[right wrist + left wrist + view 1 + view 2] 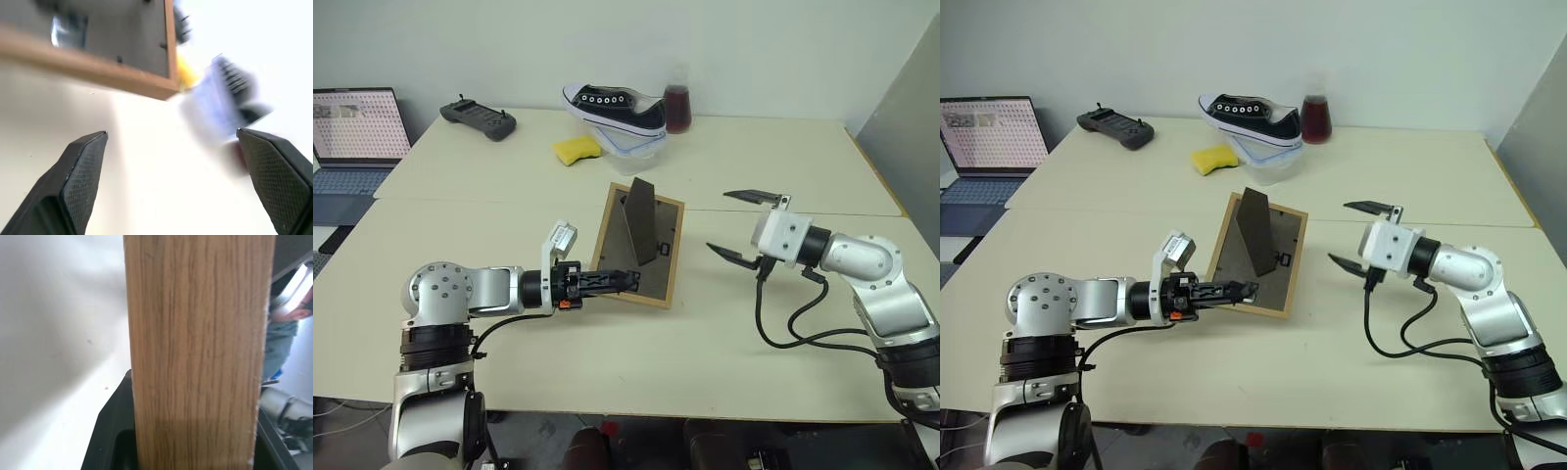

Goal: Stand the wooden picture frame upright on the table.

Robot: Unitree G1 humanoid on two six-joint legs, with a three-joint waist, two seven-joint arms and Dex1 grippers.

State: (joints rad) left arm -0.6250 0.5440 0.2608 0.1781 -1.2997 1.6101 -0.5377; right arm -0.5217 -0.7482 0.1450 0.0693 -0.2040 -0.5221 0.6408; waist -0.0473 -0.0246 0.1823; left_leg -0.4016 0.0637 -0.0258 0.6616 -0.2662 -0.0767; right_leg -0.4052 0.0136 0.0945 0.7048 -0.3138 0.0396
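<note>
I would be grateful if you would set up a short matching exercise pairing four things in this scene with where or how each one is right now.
Things:
1. wooden picture frame
2. right gripper
3. sneaker
4. yellow sponge

States or places:
A. lying on the table beside the clear container
B. resting on top of the clear container
C. open, holding nothing, to the right of the frame
D. back side up with its easel stand unfolded, its near edge clamped by the left gripper

Pairs: 1-D, 2-C, 3-B, 4-A
</note>
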